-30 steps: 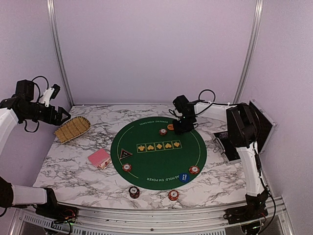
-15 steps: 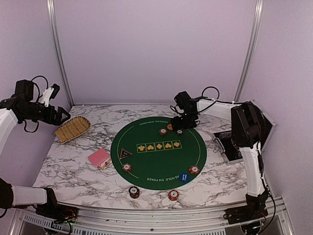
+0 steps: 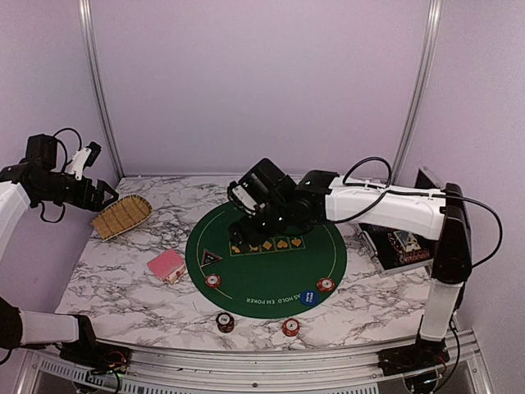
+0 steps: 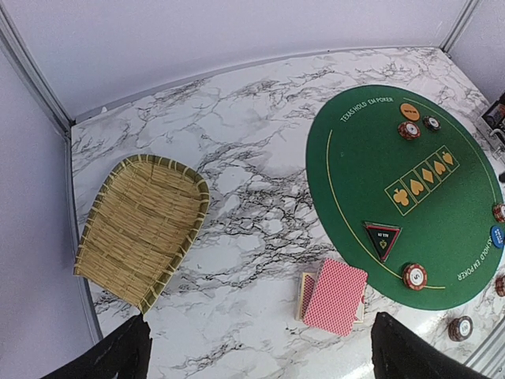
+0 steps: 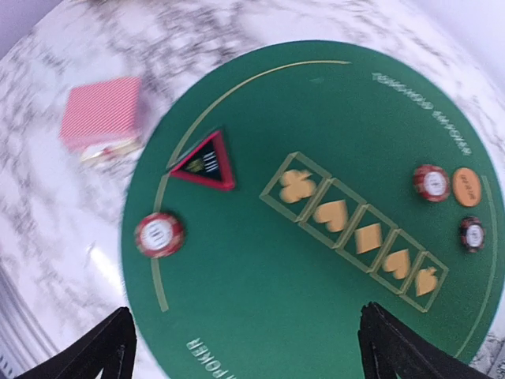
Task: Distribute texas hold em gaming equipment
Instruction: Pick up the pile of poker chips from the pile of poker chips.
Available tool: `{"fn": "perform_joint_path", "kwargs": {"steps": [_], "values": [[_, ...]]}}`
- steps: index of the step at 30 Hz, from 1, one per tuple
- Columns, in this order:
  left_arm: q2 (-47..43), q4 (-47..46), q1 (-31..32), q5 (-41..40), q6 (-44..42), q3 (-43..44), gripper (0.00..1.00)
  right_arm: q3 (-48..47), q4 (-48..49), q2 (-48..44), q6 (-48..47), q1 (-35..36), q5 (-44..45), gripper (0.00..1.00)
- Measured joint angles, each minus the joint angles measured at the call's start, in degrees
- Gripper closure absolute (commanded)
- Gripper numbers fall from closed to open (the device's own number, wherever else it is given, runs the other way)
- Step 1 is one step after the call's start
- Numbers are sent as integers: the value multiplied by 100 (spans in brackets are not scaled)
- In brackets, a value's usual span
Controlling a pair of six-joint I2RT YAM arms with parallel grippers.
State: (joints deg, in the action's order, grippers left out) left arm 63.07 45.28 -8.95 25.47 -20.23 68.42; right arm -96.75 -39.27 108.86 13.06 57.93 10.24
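Note:
The round green mat [image 3: 271, 271] carries the black-and-red triangular marker [image 3: 211, 258], red chips [image 3: 213, 281] [image 3: 326, 285] and the blue button [image 3: 308, 297]. Two more chips [image 3: 225, 321] [image 3: 290, 327] lie on the marble in front of it. The pink-backed card deck [image 3: 166, 265] rests left of the mat. My right gripper [image 3: 244, 230] hovers open and empty over the mat's far left part. Its wrist view shows the marker [image 5: 203, 163], a red chip [image 5: 159, 234], and the far group: red [image 5: 432, 182], orange [image 5: 466, 187], dark [image 5: 472, 234]. My left gripper [image 3: 98, 195] hangs open, high at far left, left of the deck [image 4: 334, 295].
A tan woven basket [image 3: 121, 215] lies at the back left, just below the left gripper. The open black case [image 3: 402, 242] sits on the table's right side. The right arm stretches across the far half of the mat, hiding the far chips from above.
My right gripper opened, leaving a dark chip beside the red and orange ones at the mat's far side. It then swung left across the mat. The left arm stayed still.

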Motion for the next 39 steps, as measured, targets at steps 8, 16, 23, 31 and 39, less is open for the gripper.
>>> {"fn": "perform_joint_path", "kwargs": {"steps": [8,16,23,31,39], "values": [[59,2,0,0,2,0,1,35,-291,240,-9,1331,-442,1],[59,2,0,0,0,0,1,15,-479,911,-7,1650,-697,5],[59,2,0,2,2,0,1,11,-494,1119,-28,1687,-835,16],[59,2,0,2,0,2,1,-74,-496,1432,-74,1729,-876,24],[59,2,0,2,2,26,1,-101,-549,1550,-118,1744,-874,34]]}}
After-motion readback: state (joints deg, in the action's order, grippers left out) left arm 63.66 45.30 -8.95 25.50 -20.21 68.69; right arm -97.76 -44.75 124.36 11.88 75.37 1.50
